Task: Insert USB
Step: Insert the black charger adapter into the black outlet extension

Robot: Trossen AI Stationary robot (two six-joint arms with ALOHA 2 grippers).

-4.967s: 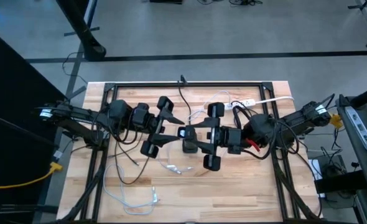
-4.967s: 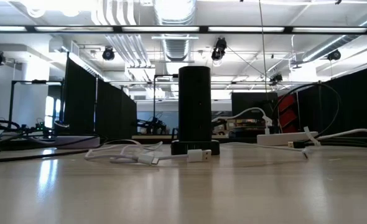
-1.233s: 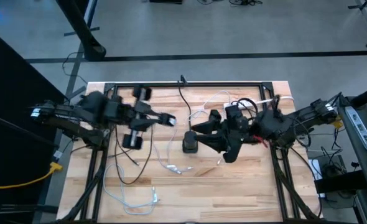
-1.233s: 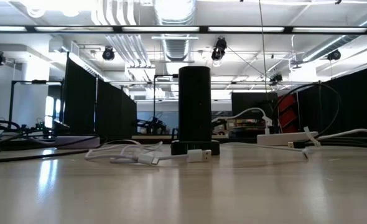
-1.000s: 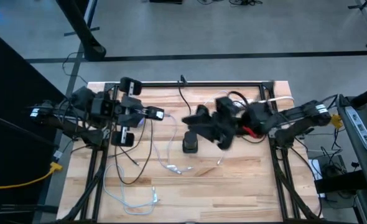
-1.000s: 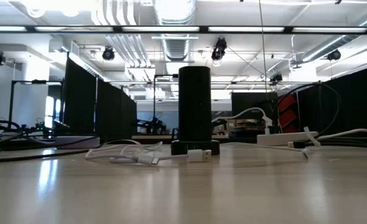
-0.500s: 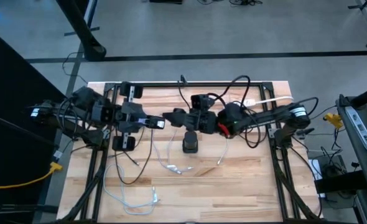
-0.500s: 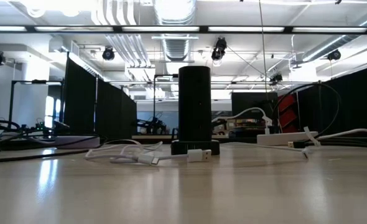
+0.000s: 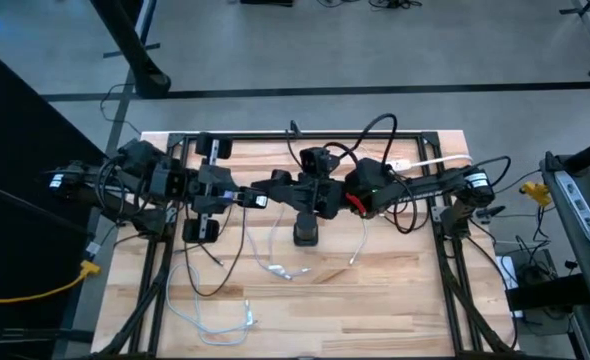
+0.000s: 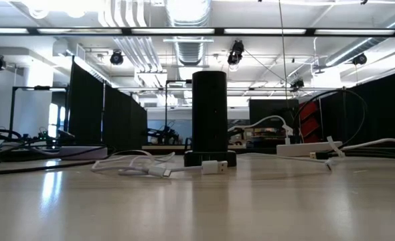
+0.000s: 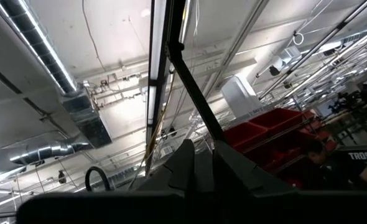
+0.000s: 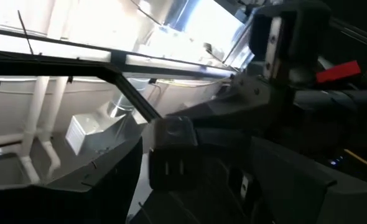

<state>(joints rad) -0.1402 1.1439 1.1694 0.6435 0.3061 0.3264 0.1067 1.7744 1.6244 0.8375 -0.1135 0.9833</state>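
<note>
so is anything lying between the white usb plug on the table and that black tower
nothing visible does. in the low view the white usb plug lies on the wooden table just in front of the base of the black upright tower, with only bare tabletop between them

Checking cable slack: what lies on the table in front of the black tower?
In the low view, a white USB plug and its looped white cable lie before the black tower; the tower's base hides what's behind.
</note>
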